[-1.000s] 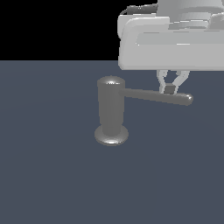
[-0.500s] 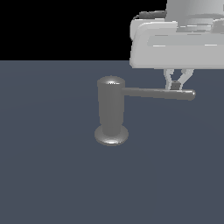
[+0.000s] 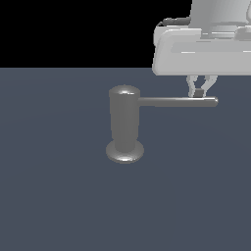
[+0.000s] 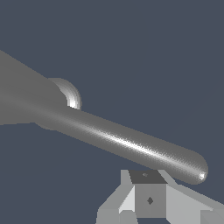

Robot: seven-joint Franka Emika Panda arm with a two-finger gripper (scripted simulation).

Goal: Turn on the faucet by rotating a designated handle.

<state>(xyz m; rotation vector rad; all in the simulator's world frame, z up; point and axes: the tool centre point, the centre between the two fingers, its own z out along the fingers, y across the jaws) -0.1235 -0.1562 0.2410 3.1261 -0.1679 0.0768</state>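
Observation:
The faucet (image 3: 124, 122) is a dull grey upright cylinder on a round flared base (image 3: 125, 152), standing mid-scene in the exterior view. Its handle (image 3: 176, 101), a slim dark grey rod, projects from the cylinder's upper part toward the exterior view's right. My gripper (image 3: 198, 91) hangs from the white hand, fingers shut together with nothing between them, touching the near side of the rod near its rounded tip. In the wrist view the handle (image 4: 131, 146) runs across in front of the shut gripper (image 4: 148, 199); the faucet body (image 4: 22, 100) is close and blurred.
The faucet stands on a flat dark blue-grey surface (image 3: 59, 206). My white hand body (image 3: 201, 49) hovers above the handle's tip at the exterior view's upper right. Black background lies beyond the surface's far edge.
My gripper has moved toward the exterior view's right and away, staying against the rod. The handle's tip has swung with it, from pointing slightly downward in the picture to level.

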